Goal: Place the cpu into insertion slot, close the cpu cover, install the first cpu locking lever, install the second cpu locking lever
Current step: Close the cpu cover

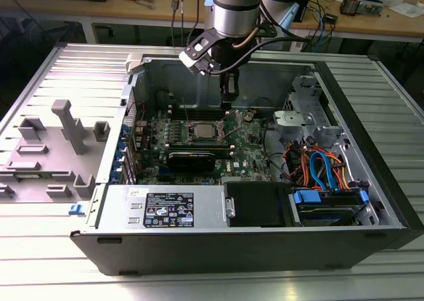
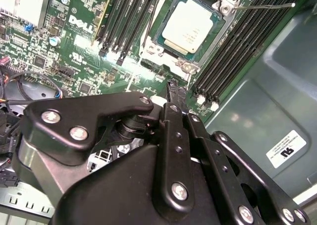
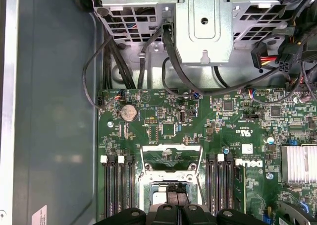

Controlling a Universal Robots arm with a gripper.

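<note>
Exterior view: the cpu (image 1: 200, 130) is already sitting in the insertion slot (image 1: 191, 135). Near the exterior view's middle, your tool (image 1: 228, 105) is hovering clenched and empty by the cpu cover (image 1: 235, 119), which is standing open. You are probably on cover-closing, which is calling for a gentle push down.

Looks like an electronics lab or workshop to me: opened computer case (image 1: 252, 248) on a ribbed aluminium table (image 1: 199, 284), wooden benches (image 1: 146, 6) behind me strewn with cables (image 1: 322, 14).
</note>
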